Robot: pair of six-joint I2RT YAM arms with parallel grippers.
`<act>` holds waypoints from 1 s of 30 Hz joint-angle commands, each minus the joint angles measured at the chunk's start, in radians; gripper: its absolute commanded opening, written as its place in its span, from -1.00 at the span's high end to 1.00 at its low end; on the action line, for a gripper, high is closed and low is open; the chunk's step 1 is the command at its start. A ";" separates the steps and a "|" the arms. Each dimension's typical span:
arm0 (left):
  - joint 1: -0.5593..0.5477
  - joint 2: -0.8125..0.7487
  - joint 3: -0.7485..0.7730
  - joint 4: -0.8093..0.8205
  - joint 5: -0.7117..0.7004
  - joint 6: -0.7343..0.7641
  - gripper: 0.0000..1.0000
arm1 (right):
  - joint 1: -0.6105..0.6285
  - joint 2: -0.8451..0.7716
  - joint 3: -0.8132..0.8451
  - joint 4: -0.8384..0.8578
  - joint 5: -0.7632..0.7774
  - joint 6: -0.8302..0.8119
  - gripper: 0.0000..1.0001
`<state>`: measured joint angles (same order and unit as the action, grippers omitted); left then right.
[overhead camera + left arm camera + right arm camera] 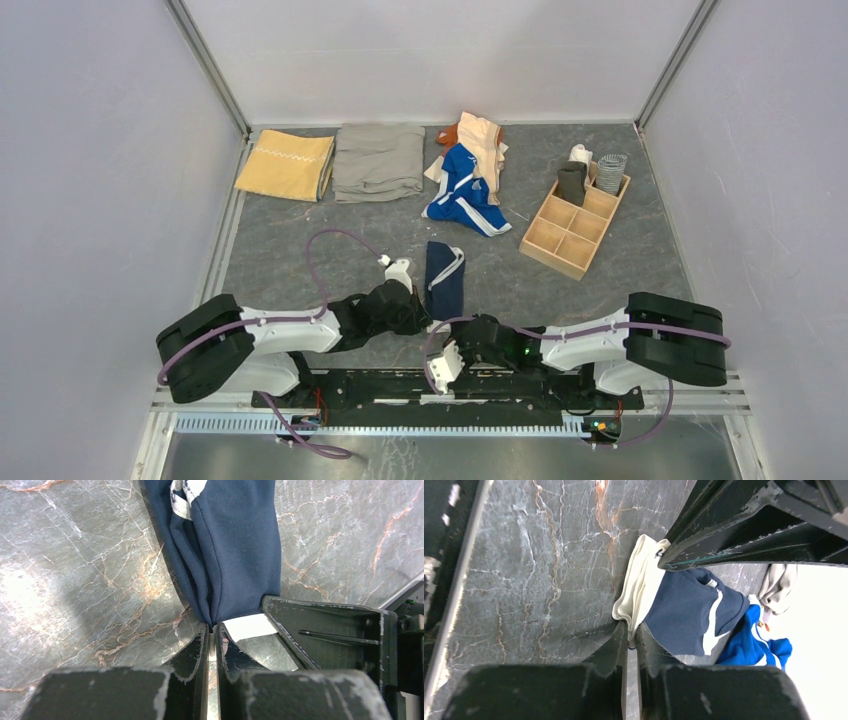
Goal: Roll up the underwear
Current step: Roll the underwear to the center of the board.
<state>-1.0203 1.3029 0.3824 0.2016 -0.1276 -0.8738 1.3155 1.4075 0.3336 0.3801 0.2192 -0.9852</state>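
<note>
The navy underwear (445, 278) with white trim lies folded into a long narrow strip on the table's middle, just ahead of both grippers. My left gripper (427, 316) is shut on its near left corner; the left wrist view shows the navy cloth (235, 550) bunched between my left gripper's (214, 628) tips. My right gripper (457, 324) is shut on the near right end; in the right wrist view my right gripper (632, 628) pinches the cream-white waistband (636, 587) beside the navy cloth (684, 617). Both grippers sit close together at the table surface.
At the back lie a mustard-yellow cloth (287, 164), a grey-khaki cloth (379, 160), and a pile with a bright blue piece (465, 195) and a peach piece (483, 140). A wooden divided tray (560, 240) at right holds rolled pieces (572, 182).
</note>
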 commanded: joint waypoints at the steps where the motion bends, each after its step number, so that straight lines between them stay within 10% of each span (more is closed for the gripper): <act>1: 0.011 -0.074 -0.015 -0.047 -0.040 0.052 0.79 | -0.006 -0.042 0.024 -0.063 -0.103 0.113 0.85; 16: 0.011 -0.335 -0.016 -0.235 -0.117 0.080 0.39 | -0.018 -0.128 0.004 -0.043 -0.310 0.421 1.00; 24: 0.011 -0.349 -0.049 -0.014 0.073 0.180 0.92 | -0.071 -0.163 -0.012 -0.027 -0.425 0.546 0.96; 30: 0.011 -0.256 -0.050 0.145 0.225 0.238 0.96 | -0.094 -0.166 -0.037 -0.001 -0.456 0.587 0.97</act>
<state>-1.0130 0.9874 0.3264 0.1883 -0.0227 -0.7288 1.2339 1.2560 0.3141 0.3302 -0.1833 -0.4568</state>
